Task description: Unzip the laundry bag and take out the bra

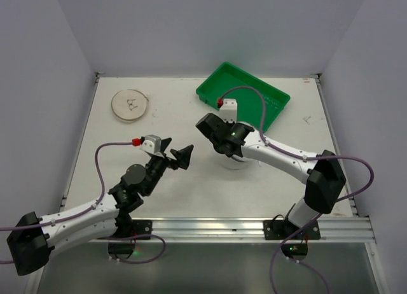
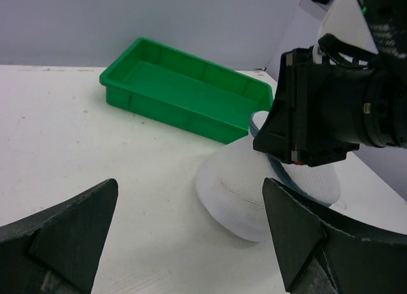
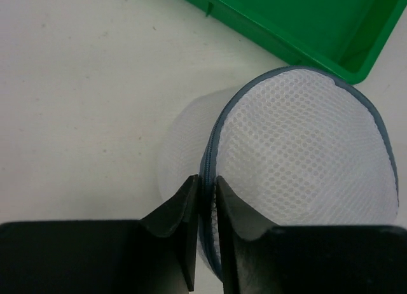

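The laundry bag (image 3: pixel 299 160), a round whitish mesh case, stands on edge on the table just in front of the green tray. Its blue-grey zipper rim (image 3: pixel 213 141) runs down between the fingers of my right gripper (image 3: pixel 205 195), which is shut on it from above. In the top view the right gripper (image 1: pixel 222 141) covers most of the bag (image 1: pixel 240 164). My left gripper (image 2: pixel 191 230) hovers open a short way left of the bag (image 2: pixel 245 192), pointing at it, with nothing between its fingers. The bra is hidden.
A green rectangular tray (image 1: pixel 245 93) sits at the back right, right behind the bag. A flat beige disc (image 1: pixel 130 105) lies at the back left. White walls close off the table on three sides.
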You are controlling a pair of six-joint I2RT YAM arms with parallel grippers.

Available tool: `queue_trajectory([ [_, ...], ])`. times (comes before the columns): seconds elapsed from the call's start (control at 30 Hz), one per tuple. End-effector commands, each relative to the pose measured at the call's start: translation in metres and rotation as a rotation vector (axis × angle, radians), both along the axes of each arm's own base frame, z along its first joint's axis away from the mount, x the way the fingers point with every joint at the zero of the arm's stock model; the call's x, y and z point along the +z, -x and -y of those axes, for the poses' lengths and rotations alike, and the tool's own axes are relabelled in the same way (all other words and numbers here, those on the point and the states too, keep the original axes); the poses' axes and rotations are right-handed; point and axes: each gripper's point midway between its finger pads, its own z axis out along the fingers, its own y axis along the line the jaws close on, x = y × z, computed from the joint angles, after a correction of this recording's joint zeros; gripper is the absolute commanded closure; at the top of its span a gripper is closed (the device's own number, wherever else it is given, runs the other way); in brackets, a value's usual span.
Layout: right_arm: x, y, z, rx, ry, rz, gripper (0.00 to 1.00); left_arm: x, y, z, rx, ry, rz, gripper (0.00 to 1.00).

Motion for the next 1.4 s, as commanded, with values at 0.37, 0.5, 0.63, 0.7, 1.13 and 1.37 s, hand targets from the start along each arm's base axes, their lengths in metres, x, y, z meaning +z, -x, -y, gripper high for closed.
queue_trajectory([
  [0.37, 0.068, 0.017, 0.05, 0.136, -0.093, 0.085, 0.39, 0.012, 0.002, 0.047, -0.18, -0.015, -0.006, 0.0],
  [0.5, 0.065, 0.031, 0.087, 0.128, -0.139, 0.086, 0.4, -0.001, 0.007, 0.081, -0.302, -0.038, -0.128, 0.02],
  [0.63, 0.049, 0.047, 0.102, 0.176, -0.202, 0.107, 0.41, -0.006, 0.011, 0.1, -0.368, -0.036, -0.209, 0.04],
  [0.7, 0.046, 0.05, 0.095, 0.215, -0.246, 0.111, 0.42, -0.007, 0.012, 0.104, -0.372, -0.033, -0.266, 0.04],
  [1.13, -0.001, 0.054, 0.06, 0.298, -0.406, 0.052, 0.44, -0.047, 0.058, 0.115, -0.545, 0.057, -0.517, 0.07],
  [1.37, -0.003, 0.064, 0.041, 0.343, -0.544, 0.041, 0.46, -0.058, 0.077, 0.126, -0.637, 0.107, -0.586, 0.06],
])
